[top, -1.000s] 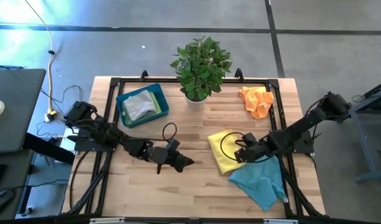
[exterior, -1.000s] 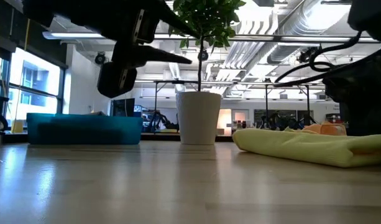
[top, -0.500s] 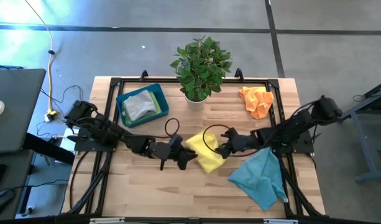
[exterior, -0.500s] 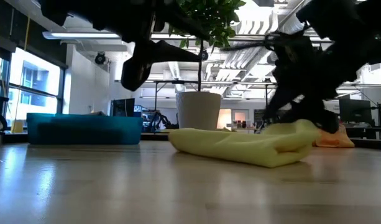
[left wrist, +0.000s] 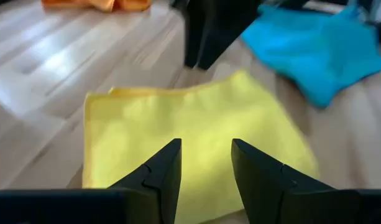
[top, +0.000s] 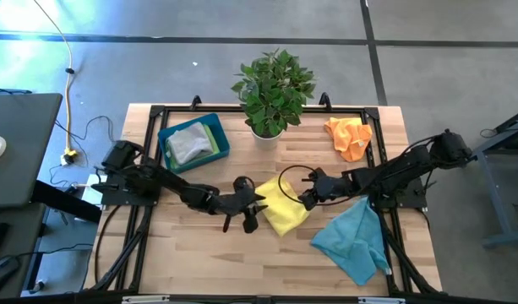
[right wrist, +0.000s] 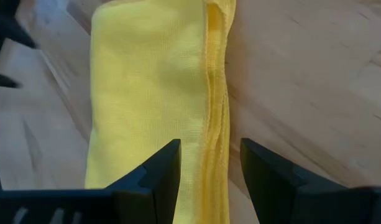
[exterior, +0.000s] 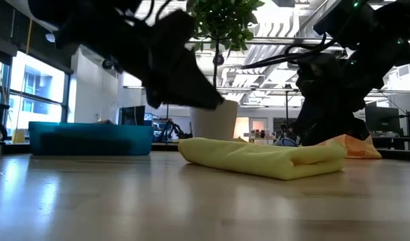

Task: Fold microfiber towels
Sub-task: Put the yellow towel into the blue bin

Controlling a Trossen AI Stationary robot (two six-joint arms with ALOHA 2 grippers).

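Note:
A folded yellow towel (top: 284,211) lies flat on the table near its middle; it also shows in the low view (exterior: 258,157). My left gripper (top: 259,205) is open at the towel's left edge and hovers well above it (left wrist: 206,165). My right gripper (top: 303,198) is open at the towel's right edge, its fingers standing on either side of the stacked hems (right wrist: 216,93). A teal towel (top: 353,241) lies crumpled at the near right. An orange towel (top: 349,137) lies at the far right. Grey and green towels (top: 189,142) lie in the blue tray (top: 209,120). My right gripper comes at the yellow towel's layered edge (right wrist: 218,124) low, from the table's right, its open fingers on either side of it. I cannot tell whether they touch the cloth. The towel lies flat on the table.
A potted plant (top: 271,84) stands at the far middle, behind the yellow towel. A black frame rail (top: 149,169) runs along the table's edges. Bare wood (top: 233,262) shows at the near left.
My right gripper has gone toward the table's left, and the yellow towel has slid flat with it from the right part to the middle. My left gripper has tipped down and gone toward the towel's left edge.

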